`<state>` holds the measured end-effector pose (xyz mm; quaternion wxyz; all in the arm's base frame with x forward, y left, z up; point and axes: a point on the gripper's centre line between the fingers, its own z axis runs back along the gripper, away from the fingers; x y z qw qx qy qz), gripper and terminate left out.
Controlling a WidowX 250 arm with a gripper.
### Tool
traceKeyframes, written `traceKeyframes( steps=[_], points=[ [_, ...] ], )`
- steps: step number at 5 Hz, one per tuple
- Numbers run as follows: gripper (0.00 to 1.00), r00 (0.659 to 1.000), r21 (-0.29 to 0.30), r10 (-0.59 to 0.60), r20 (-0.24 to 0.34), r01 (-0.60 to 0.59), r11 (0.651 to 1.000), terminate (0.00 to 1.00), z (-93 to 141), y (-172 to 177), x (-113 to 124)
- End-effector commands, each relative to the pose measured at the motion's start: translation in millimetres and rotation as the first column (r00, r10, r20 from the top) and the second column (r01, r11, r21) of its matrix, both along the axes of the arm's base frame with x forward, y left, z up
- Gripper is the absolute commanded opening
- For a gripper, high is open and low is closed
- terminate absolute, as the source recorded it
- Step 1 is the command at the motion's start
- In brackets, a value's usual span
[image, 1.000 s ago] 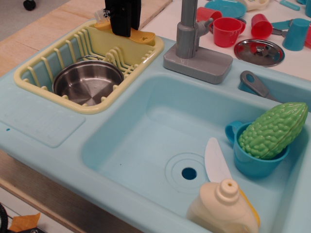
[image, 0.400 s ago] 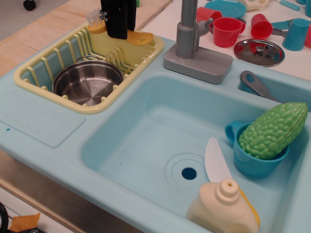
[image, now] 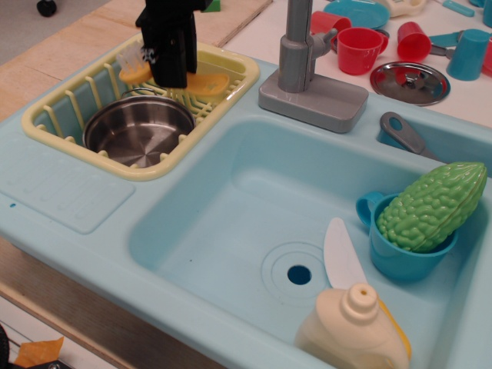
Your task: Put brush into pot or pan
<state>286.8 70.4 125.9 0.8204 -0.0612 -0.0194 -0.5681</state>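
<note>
Upper left of the frame: black fingers (image: pixel 171 73) grip the brush (image: pixel 198 83) above the rack (image: pixel 54 123). The pot (image: pixel 138 131) sits just below.

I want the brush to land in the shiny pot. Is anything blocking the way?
Nothing visible blocks it. The gripper holds the brush just above and behind the pot, which sits open and empty in the yellow rack.
</note>
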Motion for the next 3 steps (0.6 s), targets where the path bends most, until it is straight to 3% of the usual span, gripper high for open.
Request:
traceKeyframes(
  steps=[1, 2, 3],
  points=[
    [0.0, 0.995, -0.014, 0.059, 0.076, -0.058, 0.998, 0.0, 9.0, 3.0, -17.3],
    [1.0, 0.995, -0.036, 0.039, 0.088, -0.036, 0.999, 0.0, 6.9, 3.9, -18.3],
    [1.0, 0.995, -0.036, 0.039, 0.088, -0.036, 0.999, 1.0, 6.9, 3.9, -18.3]
  ],
)
